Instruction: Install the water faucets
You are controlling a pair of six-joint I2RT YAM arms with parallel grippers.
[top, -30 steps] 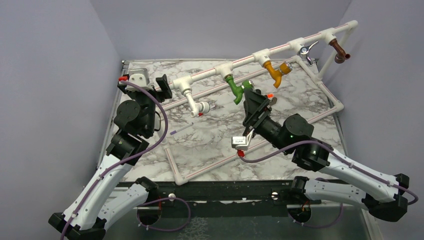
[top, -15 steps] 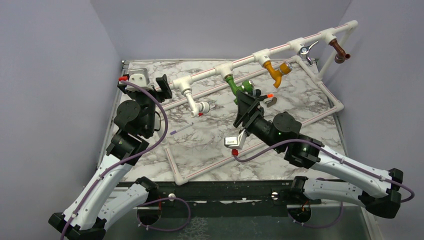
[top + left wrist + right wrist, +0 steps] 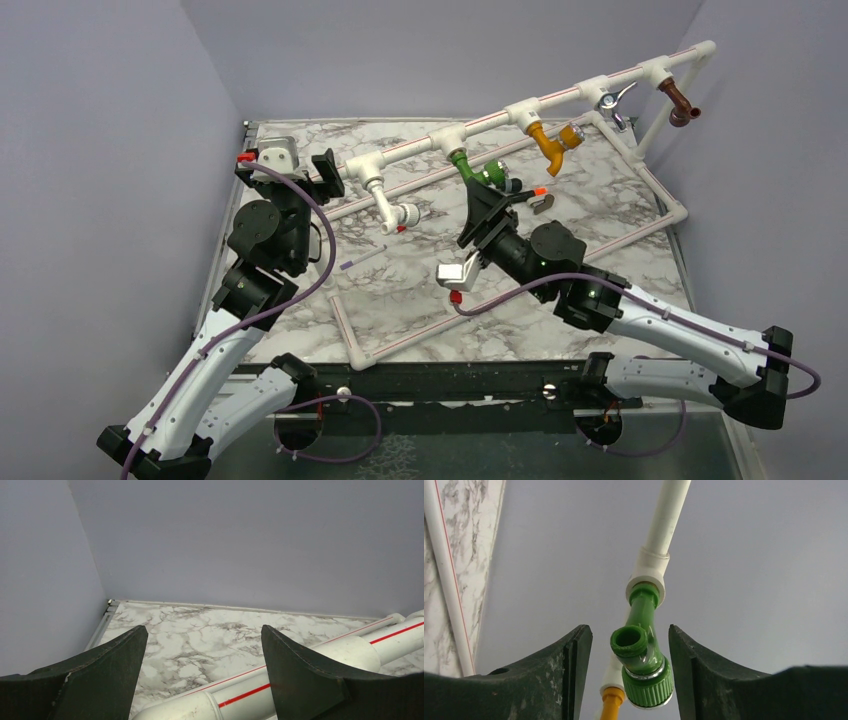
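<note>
Several faucets hang from the white red-striped pipe frame (image 3: 490,122): white (image 3: 392,208), green (image 3: 472,172), orange (image 3: 552,143), silver (image 3: 612,100) and brown (image 3: 680,103). My right gripper (image 3: 488,198) reaches up under the green one. In the right wrist view the green faucet (image 3: 644,655) sits between the fingers of that gripper (image 3: 628,629), with a gap on each side, so it is open and not gripping. My left gripper (image 3: 290,168) stands open over the pipe's left end (image 3: 210,702); nothing is held in that gripper (image 3: 203,630).
The frame's lower pipes (image 3: 430,330) lie across the marble table (image 3: 420,280). A thin purple-tipped stick (image 3: 362,258) lies near the white faucet. Grey walls stand close on the left, back and right.
My right arm has swung left and down so that the green faucet is now between its fingers, and its jaws have narrowed. The left arm has not moved.
</note>
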